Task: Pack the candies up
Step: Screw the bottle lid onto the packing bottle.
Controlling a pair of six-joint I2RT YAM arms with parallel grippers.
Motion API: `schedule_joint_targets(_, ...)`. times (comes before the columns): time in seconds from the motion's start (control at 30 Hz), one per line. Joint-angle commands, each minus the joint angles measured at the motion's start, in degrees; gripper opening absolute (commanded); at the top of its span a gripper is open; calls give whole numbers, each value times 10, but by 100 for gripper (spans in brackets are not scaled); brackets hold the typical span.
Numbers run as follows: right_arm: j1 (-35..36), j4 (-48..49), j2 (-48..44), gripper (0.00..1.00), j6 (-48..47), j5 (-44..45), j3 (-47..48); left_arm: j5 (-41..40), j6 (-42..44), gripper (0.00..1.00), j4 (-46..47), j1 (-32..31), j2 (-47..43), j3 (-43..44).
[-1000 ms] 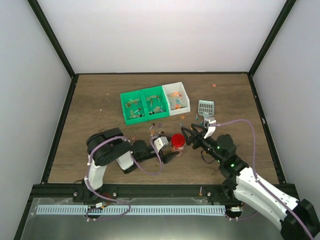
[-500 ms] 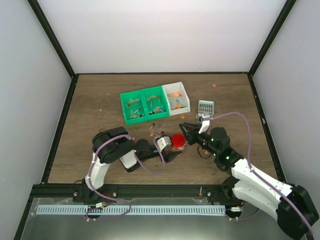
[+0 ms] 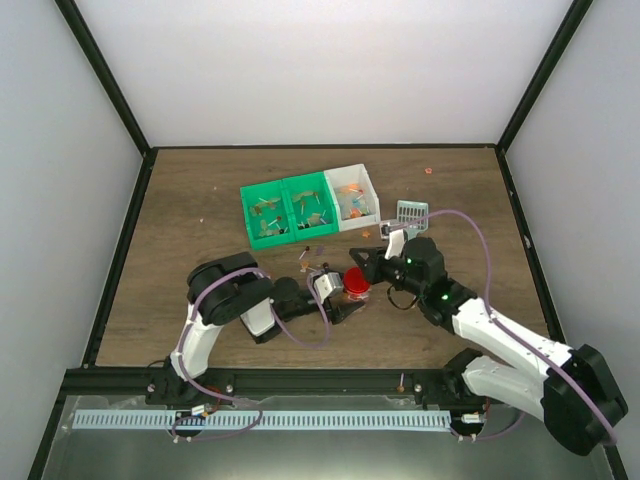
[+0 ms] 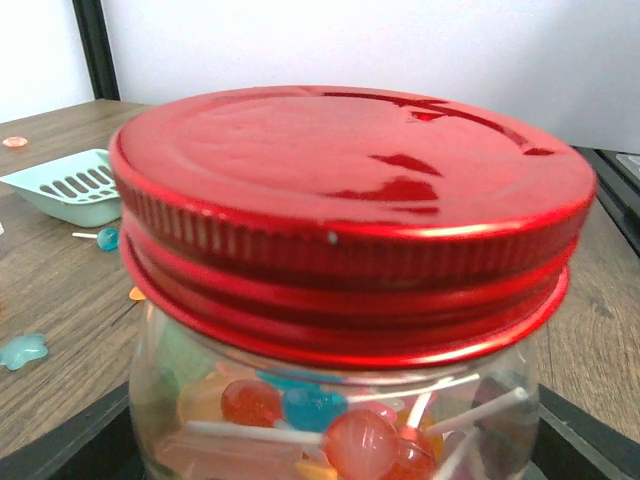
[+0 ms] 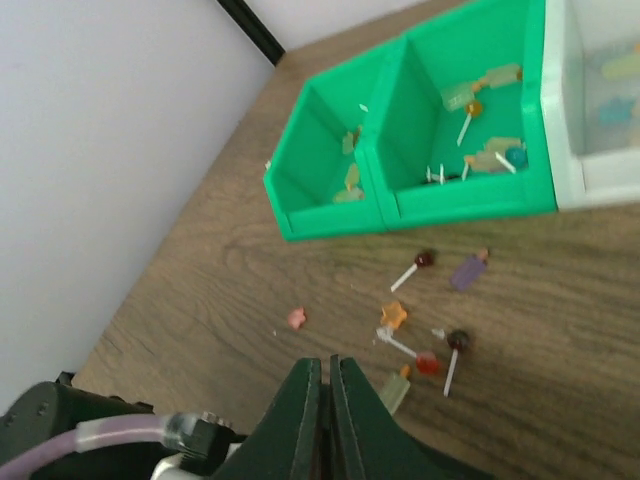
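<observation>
A glass jar (image 4: 340, 410) with a red lid (image 4: 350, 190) fills the left wrist view, with lollipops and other candies (image 4: 300, 410) inside. My left gripper (image 3: 345, 297) stands around the jar (image 3: 355, 283), a dark finger against the glass on each side. My right gripper (image 3: 362, 255) hovers just behind the lid, its fingers pressed together with nothing between them (image 5: 327, 362). More candies (image 5: 427, 362) lie loose on the wood below it. The pale scoop (image 3: 410, 212) lies to the right of the bins.
Two joined green bins (image 3: 290, 210) and a white bin (image 3: 355, 195) hold candies at the middle back. The green bins (image 5: 420, 130) are beyond the right fingers. The scoop (image 4: 70, 185) and a few stray sweets (image 4: 25, 350) lie behind and to the right of the jar.
My right gripper has shut and swung left, from beside the jar to just behind its lid. The left gripper has closed in slightly around the jar.
</observation>
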Motion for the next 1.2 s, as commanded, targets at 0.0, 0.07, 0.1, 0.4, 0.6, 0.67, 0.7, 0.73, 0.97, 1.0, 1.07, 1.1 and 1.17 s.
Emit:
schedule_joint_targets(0.0, 3, -24, 19, 6, 21, -20, 12, 10, 0, 74, 34, 2, 35, -11)
schedule_joint_targets(0.07, 3, -20, 27, 5, 27, -22, 2, 12, -2, 74, 35, 2, 36, -12)
schedule_joint_targets(0.1, 3, -21, 30, 5, 29, -22, -1, 12, -2, 73, 35, 2, 36, -12)
schedule_joint_targets(0.4, 3, -53, 88, 4, 37, -2, 5, 11, -7, 74, 52, 3, 32, -29)
schedule_joint_targets(0.6, 3, -16, 43, 3, 41, -11, -15, 11, -9, 73, 56, 2, 35, -31)
schedule_joint_targets(0.67, 3, -19, -5, 17, 30, 2, -23, 11, -10, 73, 57, 2, 36, -32)
schedule_joint_targets(0.7, 3, -25, -30, 29, 22, 14, -28, 11, -10, 73, 58, 2, 36, -33)
schedule_joint_targets(0.73, 3, -35, -56, 42, 10, 20, -32, 12, -10, 73, 58, 3, 36, -35)
schedule_joint_targets(0.97, 3, -125, -122, 64, -33, 30, -59, 63, -28, 73, 64, 19, 31, -47)
schedule_joint_targets(1.0, 3, -119, -124, 55, -26, 29, -69, 70, -29, 73, 67, 20, 31, -50)
schedule_joint_targets(1.07, 3, -102, -131, 36, -11, 30, -86, 71, -26, 73, 73, 21, 33, -59)
schedule_joint_targets(1.1, 3, -95, -135, 30, -6, 36, -91, 74, -25, 72, 77, 22, 32, -64)
schedule_joint_targets(1.17, 4, -84, -147, 22, 2, 51, -97, 86, -23, 70, 82, 25, 32, -74)
